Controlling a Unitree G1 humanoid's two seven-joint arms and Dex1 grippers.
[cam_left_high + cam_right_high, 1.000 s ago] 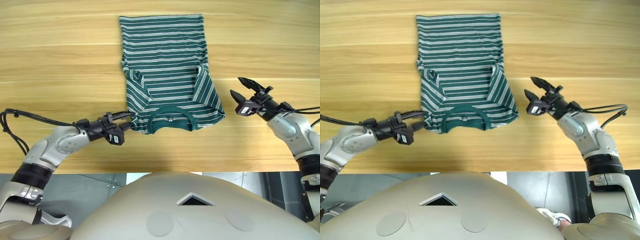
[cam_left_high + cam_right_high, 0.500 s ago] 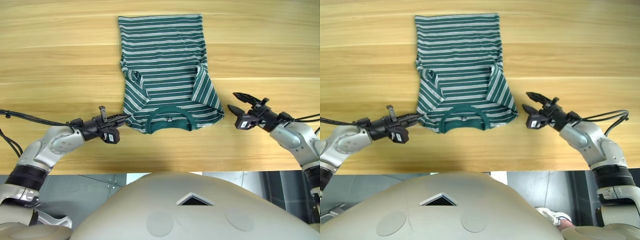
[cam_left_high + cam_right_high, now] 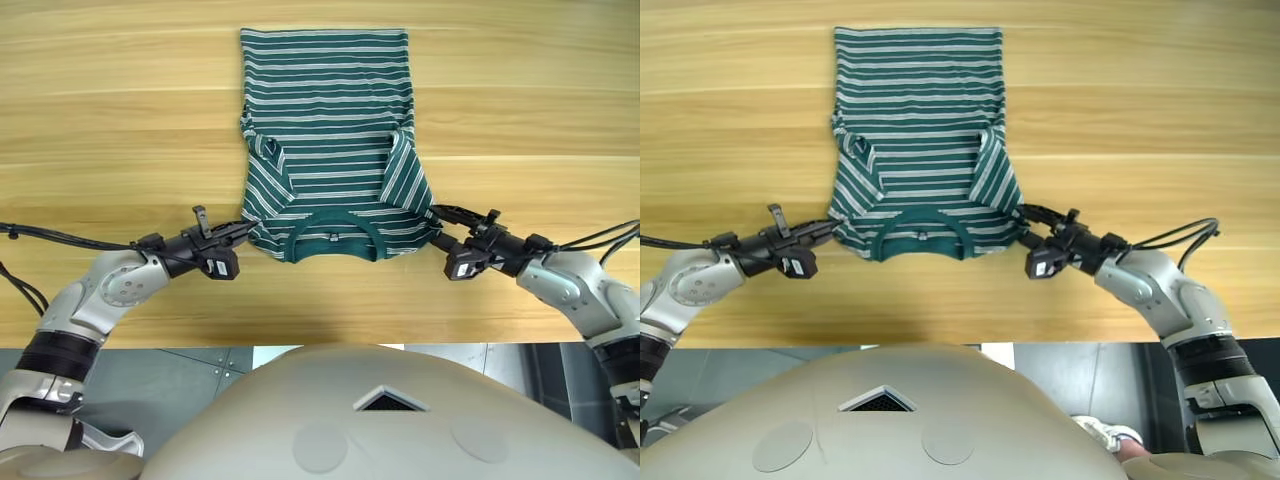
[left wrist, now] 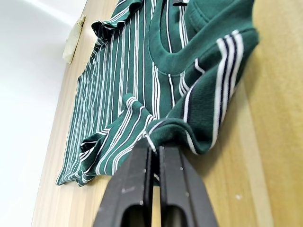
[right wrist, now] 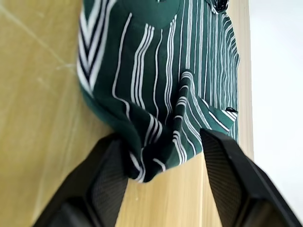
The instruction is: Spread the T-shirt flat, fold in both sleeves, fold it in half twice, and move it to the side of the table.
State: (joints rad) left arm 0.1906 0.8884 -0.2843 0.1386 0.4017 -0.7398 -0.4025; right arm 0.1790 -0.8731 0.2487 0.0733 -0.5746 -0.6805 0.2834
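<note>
pale wood-grain tabletop (image 3: 120,120) runs across both eye views, its planks lying side to side; on it, about midway between the two arms, lies the t-shirt (image 3: 325,110), dark green with thin white stripes, flat, its hem (image 3: 323,33) on the far side and its collar (image 3: 332,222) toward the robot; both sleeves are folded inward over the chest, the left sleeve (image 3: 268,170) and the right sleeve (image 3: 408,172) slanting toward the neckline; the left claw (image 3: 243,230) lies low over the tabletop at the shirt's near left corner, its fingers pressed together and pinching a bunched fold of striped cloth at their tips; the right claw (image 3: 438,220) sits at the near right corner, fingers (image 5: 109,179) spread, one on each side of the rounded cloth edge, which pokes into the gap between them; whether they press on the cloth i cannot tell
</note>
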